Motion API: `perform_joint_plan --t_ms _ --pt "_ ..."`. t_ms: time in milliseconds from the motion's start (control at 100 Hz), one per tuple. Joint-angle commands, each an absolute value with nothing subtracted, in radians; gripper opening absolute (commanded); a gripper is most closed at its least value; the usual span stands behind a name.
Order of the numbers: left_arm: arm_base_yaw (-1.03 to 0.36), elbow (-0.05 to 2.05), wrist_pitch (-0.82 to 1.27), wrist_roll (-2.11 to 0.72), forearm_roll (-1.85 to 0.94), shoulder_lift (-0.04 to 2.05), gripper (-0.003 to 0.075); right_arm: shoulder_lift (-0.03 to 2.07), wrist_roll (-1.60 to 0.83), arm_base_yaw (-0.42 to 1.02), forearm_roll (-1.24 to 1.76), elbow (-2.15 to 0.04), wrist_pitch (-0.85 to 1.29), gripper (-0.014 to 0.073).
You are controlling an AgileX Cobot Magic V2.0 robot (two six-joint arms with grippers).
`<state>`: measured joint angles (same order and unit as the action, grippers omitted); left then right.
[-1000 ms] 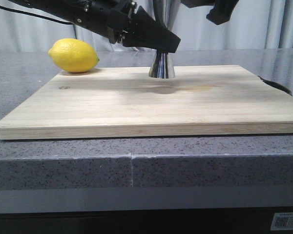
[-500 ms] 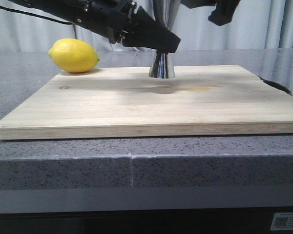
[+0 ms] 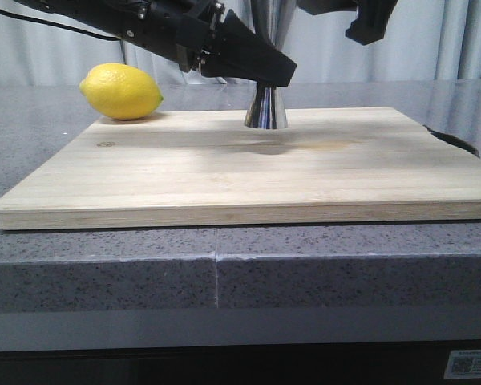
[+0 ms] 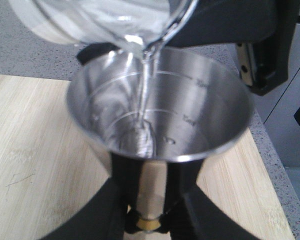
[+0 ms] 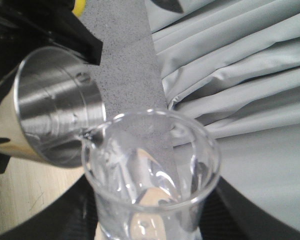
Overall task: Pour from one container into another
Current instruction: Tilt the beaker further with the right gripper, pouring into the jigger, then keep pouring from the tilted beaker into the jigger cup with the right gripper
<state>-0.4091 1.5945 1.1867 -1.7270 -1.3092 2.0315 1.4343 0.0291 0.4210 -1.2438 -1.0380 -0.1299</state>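
Water streams from the right-held beaker (image 5: 152, 175) into the jigger (image 4: 160, 112), its waist clamped between left fingers (image 4: 90, 215).

A pale wooden cutting board (image 3: 248, 172) lies flat on a speckled grey stone counter (image 3: 32, 108), its front edge near the counter's front edge. A yellow lemon (image 3: 121, 91) rests on the board's far left corner. Grey pleated curtains (image 3: 433, 40) hang behind the board.
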Motion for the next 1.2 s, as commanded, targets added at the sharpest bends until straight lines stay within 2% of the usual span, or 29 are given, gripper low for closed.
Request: perform_joint_plan --t_ms 0,1190 --pt "-0.420 1.625 1.269 -1.720 -1.388 1.981 0.0051 1.390 0.028 0.420 -1.252 -1.075 -0.149 0.0268" --pt "-0.420 1.625 1.269 -1.718 -1.387 1.981 0.0051 1.390 0.028 0.424 -1.355 -1.096 -0.134 0.0268"
